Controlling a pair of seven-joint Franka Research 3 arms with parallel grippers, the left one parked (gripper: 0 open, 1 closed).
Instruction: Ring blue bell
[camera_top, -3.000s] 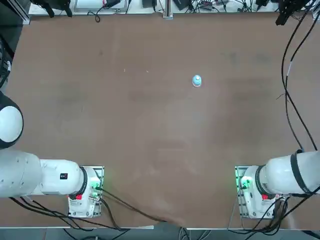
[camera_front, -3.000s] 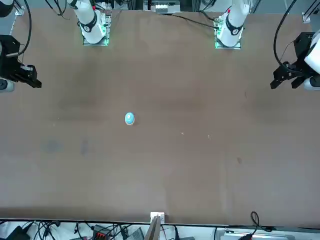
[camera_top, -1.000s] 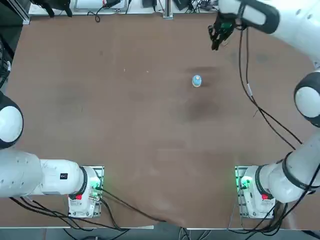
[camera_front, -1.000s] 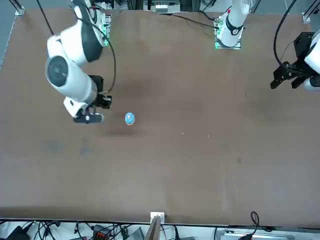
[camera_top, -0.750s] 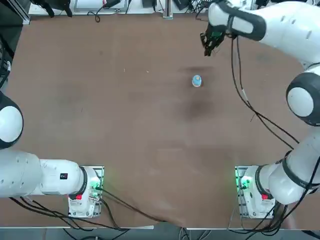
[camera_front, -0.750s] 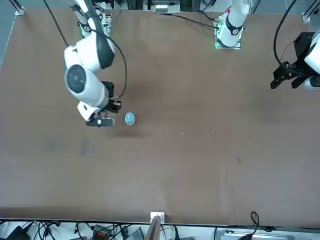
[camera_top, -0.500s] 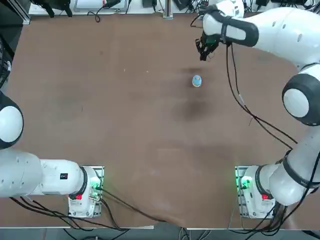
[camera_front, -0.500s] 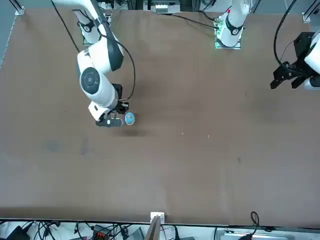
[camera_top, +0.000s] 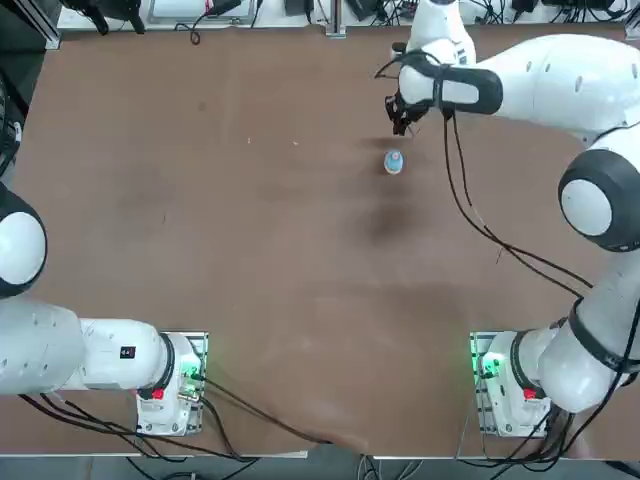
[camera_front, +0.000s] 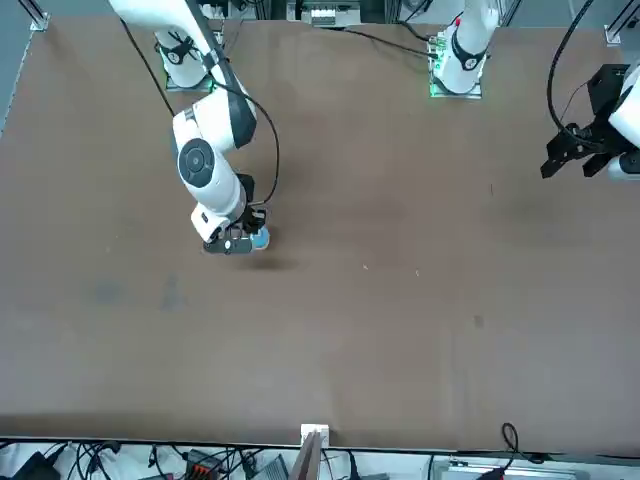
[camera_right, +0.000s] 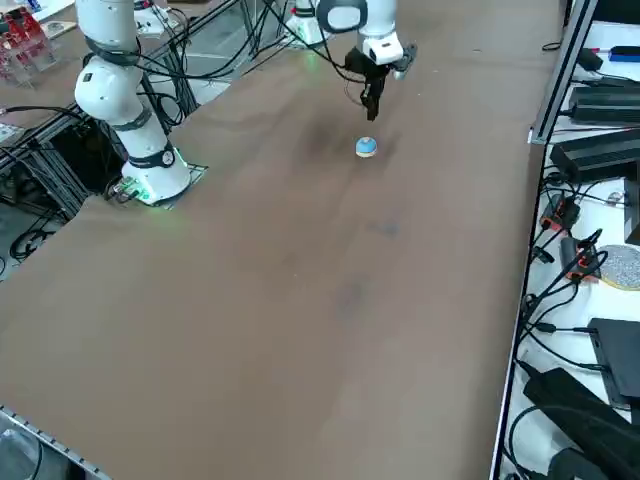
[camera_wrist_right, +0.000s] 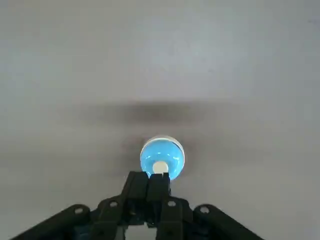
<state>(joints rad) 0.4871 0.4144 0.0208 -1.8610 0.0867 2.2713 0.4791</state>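
Right gripper (camera_top: 399, 127) near blue bell (camera_top: 393, 162)

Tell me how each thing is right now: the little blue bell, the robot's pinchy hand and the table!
blue bell: standing upright on the table, button on top, not being pressed as far as the side view shows.
right gripper: fingers shut together, pointing down, hanging above the table close to the bell, holding nothing.
table: brown and flat, carrying just the bell.

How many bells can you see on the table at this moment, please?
1. The blue bell sits alone on the far middle of the table, just below the right gripper with its jaws shut. None seems hidden.
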